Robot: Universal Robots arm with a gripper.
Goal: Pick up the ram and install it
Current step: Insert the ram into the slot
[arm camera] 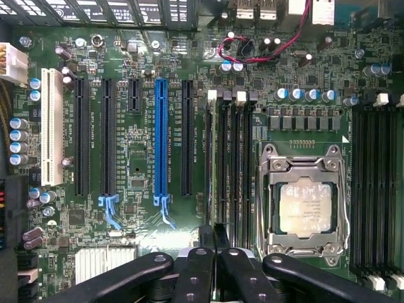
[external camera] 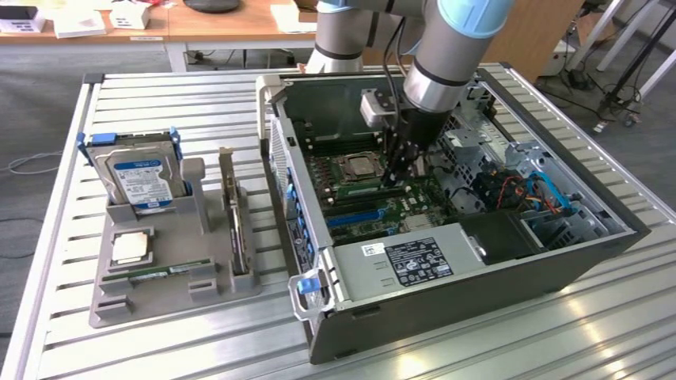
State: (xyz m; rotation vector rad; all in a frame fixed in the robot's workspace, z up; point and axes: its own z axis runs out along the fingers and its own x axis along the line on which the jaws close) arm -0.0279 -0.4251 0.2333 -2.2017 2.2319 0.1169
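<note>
Pincer [arm camera: 214, 243] low over memory slots [arm camera: 230, 164] in computer case [external camera: 476, 305], grasp indiscernible

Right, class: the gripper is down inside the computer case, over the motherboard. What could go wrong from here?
1. The ram, seen edge-on in the shut gripper, hangs over the black memory slots; if it is slightly off line, it could jam on a slot's edge rather than seat.
2. The processor socket lies right beside those slots, so a sideways slip might strike it.
</note>
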